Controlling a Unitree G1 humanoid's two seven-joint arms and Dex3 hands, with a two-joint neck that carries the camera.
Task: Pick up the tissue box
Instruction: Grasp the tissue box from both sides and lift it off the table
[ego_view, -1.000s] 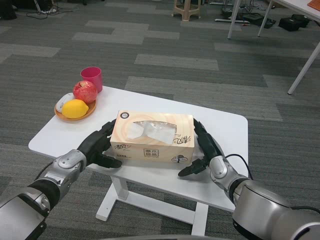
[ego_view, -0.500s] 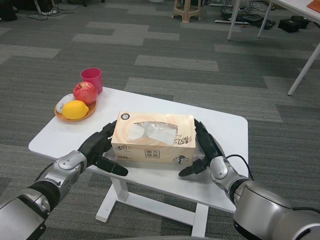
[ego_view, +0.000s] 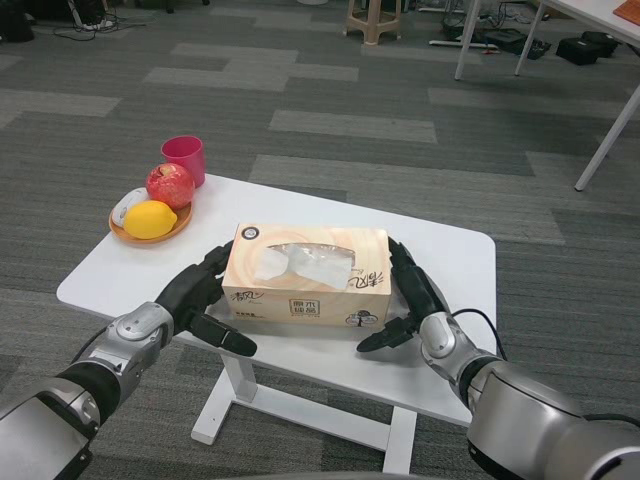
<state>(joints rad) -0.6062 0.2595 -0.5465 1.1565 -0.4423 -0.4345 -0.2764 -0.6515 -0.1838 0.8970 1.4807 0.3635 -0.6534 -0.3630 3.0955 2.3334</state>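
Because we press the tissue box (ego_view: 306, 275) only from its two short ends, it may slip down or twist if one side gives. Our left hand (ego_view: 197, 296) and right hand (ego_view: 408, 296) curl against those ends, clasping it between them. It sits at the frame's centre on the white bench (ego_view: 450, 260). Upper left we count one pink cup (ego_view: 184, 158), one plate (ego_view: 150, 232), one apple (ego_view: 170, 184), one lemon (ego_view: 150, 218).
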